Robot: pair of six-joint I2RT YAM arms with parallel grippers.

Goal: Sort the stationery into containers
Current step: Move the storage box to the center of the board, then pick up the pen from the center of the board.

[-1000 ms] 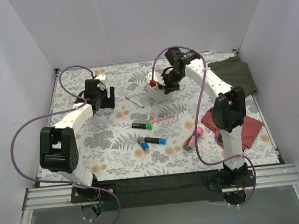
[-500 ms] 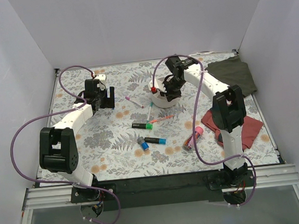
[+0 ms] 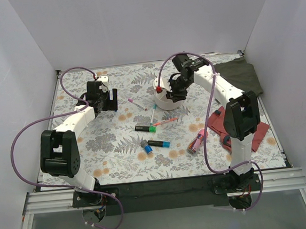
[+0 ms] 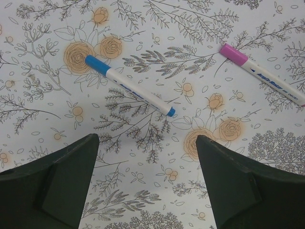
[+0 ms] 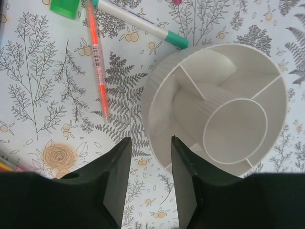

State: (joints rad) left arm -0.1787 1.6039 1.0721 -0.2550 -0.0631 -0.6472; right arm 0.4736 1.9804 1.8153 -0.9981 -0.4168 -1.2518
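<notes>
The right fingers had just parted, leaving the cup upright toward twelve o'clock, ready for sorting; the left fingers stood wide apart.

A fern-and-flower printed cover lay over the table. A dark green cloth sat crumpled at upper right, a maroon cloth below it, white walls around.

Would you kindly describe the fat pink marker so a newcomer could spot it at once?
Find the red cloth at the right of the floral mat. Just off the cloth's left edge lies the pink marker. It is far thicker than the slim black marker to its left.
</notes>
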